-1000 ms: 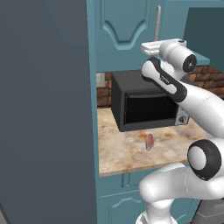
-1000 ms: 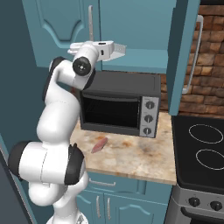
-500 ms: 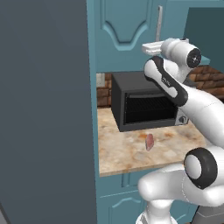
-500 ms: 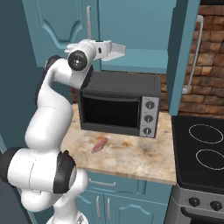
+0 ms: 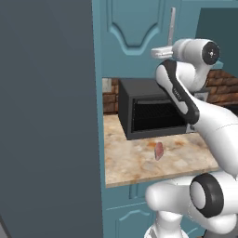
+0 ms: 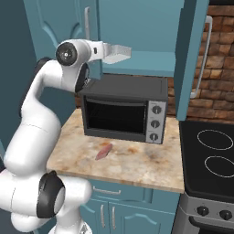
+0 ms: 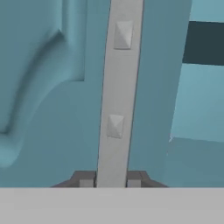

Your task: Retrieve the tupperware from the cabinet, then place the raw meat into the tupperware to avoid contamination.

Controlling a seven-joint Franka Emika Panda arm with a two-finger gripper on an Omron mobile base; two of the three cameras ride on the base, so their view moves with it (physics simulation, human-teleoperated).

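The fingers [image 7: 92,178] sit clamped either side of the handle [image 7: 119,92] of the cabinet [image 5: 135,42] door, seen close up from the hand. From the base, the meat [image 6: 104,151] lies on the counter [image 6: 137,164] before the microwave [image 6: 123,109].

Matt brushed-metal handle [image 7: 116,100] on the smooth painted teal cabinet [image 7: 48,87].

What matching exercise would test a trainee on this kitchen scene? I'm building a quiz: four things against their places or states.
Things:
1. raw meat
2. microwave
3. gripper
4. right cabinet door

Places or states:
A. swung open
B. on the counter, against the brick wall
C. astride the silver bar handle
D. lying on the counter in front of the microwave

Pairs: 1-D, 2-B, 3-C, 4-A
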